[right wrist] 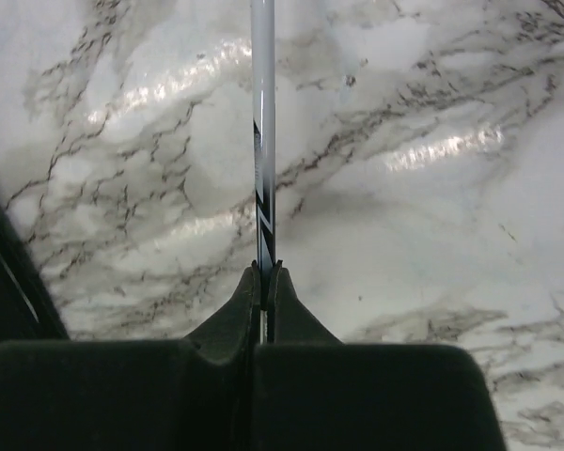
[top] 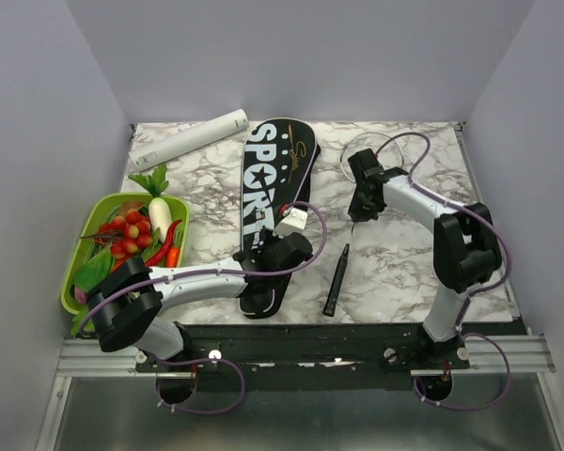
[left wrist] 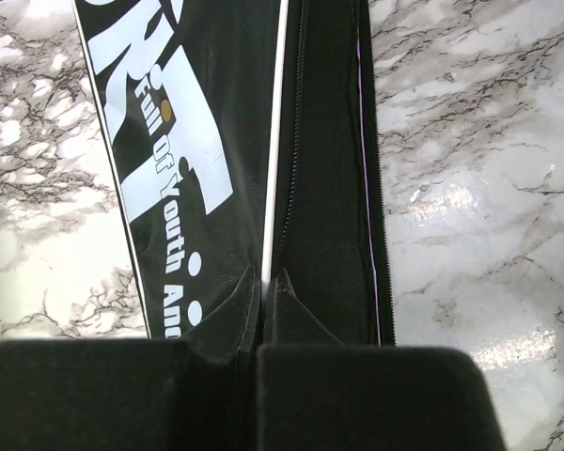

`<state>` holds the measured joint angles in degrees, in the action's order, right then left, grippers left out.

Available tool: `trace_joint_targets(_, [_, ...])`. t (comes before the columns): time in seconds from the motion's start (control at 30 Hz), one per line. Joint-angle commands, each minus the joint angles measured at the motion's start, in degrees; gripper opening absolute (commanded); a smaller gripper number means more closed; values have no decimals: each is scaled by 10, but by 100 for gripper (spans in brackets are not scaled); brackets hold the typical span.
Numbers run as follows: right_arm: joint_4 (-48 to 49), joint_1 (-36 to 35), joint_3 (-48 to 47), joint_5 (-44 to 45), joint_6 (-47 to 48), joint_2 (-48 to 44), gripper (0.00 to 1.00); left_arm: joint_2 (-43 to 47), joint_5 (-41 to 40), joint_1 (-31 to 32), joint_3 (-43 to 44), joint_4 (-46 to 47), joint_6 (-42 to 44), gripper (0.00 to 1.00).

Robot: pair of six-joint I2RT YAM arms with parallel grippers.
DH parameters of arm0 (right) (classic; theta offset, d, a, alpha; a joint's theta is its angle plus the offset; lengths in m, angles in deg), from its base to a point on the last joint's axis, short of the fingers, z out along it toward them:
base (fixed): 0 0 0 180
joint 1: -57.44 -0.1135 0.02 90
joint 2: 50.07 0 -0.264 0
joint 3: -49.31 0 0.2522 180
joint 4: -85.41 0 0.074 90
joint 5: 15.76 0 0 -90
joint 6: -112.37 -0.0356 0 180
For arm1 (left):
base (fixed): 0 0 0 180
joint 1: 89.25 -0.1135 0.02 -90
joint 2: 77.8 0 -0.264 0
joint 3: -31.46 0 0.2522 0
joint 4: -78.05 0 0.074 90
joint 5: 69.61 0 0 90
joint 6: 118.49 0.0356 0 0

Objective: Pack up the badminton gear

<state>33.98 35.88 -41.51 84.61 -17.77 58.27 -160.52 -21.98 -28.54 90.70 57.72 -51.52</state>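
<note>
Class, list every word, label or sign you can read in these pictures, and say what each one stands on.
"SPORT": large white letters on the black racket bag.
"Full of Youth An": small white letters on the same bag, the rest hidden.
Gold script mark beside "SPORT": too small to read.
Dark marks on the racket shaft: no letters readable.

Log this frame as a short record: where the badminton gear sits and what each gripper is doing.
bag: black SPORT bag lying flat mid-scene, long axis pointing away from the arms
left gripper: shut on the bag's near end, beside the zip
racket: right of the bag, outside it, head far, black handle near
right gripper: shut on the racket's thin shaft
second racket: not clearly visible
other: green tray of toy vegetables at left; white tube far left
</note>
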Motion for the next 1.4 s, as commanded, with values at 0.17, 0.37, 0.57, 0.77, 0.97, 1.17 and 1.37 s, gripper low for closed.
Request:
trace_joint_targets(0.17, [-40,-40,117,28,53,-218,0,31,27,-17,53,-26,-10,0])
trace_joint_targets(0.37, [-78,-108,185,30,42,-318,1,48,46,-26,73,-45,-33,0])
trace_joint_targets(0.57, [-135,-196,210,48,6,-342,1,61,45,-30,100,-67,-62,0])
trace_joint_targets(0.77, [-130,-248,238,32,-18,-367,1,66,40,-31,118,-76,-64,0])
trace_joint_targets(0.97, [-98,-266,230,0,-15,-345,1,66,49,-31,120,-75,-65,0])
trace_joint_targets(1.17, [-77,-277,182,-20,-7,-297,1,63,55,-30,115,-75,-63,0])
trace_joint_targets(1.37, [-65,-279,126,-20,2,-245,1,64,60,-30,96,-62,-57,0])
